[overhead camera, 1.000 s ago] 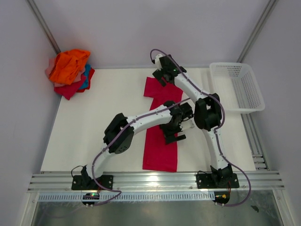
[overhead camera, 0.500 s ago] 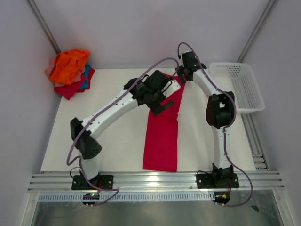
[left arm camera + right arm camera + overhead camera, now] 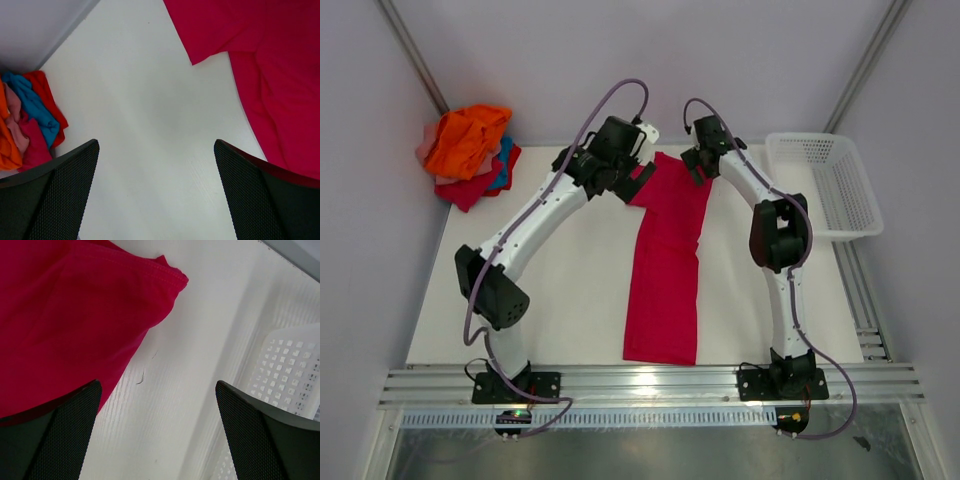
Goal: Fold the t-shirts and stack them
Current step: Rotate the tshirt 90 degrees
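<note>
The left claw (image 3: 155,150) is spread wide and pinches nothing, hovering over bare tabletop (image 3: 145,100). The crimson t-shirt (image 3: 667,260) lies ahead of it and past its right finger, a sleeve corner pointing into the gap ahead. The heap of other t-shirts (image 3: 470,155), orange, blue, red and pale pink, sits off beyond its left finger. The right claw (image 3: 157,390) is likewise spread and empty; the crimson cloth's far corner lies ahead of and under its left finger, and the white mesh basket (image 3: 295,375) lies beside its right finger. The shirt lies flat as a long narrow strip, running from between the two claws back toward the arm bases.
</note>
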